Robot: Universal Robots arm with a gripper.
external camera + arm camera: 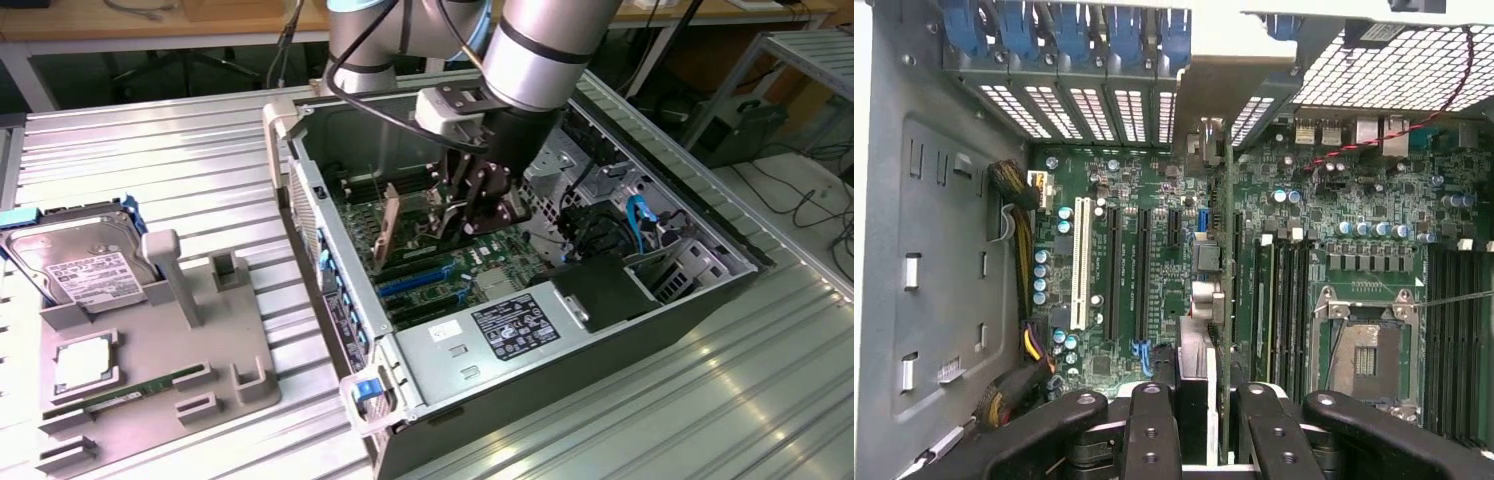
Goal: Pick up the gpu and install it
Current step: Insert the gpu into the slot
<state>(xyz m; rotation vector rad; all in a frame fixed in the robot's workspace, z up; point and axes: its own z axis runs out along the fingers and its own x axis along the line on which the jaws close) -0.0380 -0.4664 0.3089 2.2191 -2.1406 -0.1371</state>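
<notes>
The gpu [388, 228] stands upright inside the open computer case [607, 345], with its pale end toward the rear wall on the exterior view's left. My gripper [487, 212] reaches down into the case and is shut on the card's other end. In the wrist view the gpu [1225, 260] appears edge-on as a thin green line over the motherboard [1154, 190], running from between my black fingers [1152, 425] toward the rear slot openings. The gripper [1204, 405] clamps the card from both sides. I cannot tell whether the card's lower edge sits in a slot.
A grey tray [247, 345] on the exterior view's left holds a hard drive [80, 265], a processor [83, 365] and a RAM stick [127, 390]. The power supply [514, 325], a black box [607, 290] and blue cables [638, 220] crowd the case. Expansion slots [1114, 270] and the processor socket [1364, 345] flank the card.
</notes>
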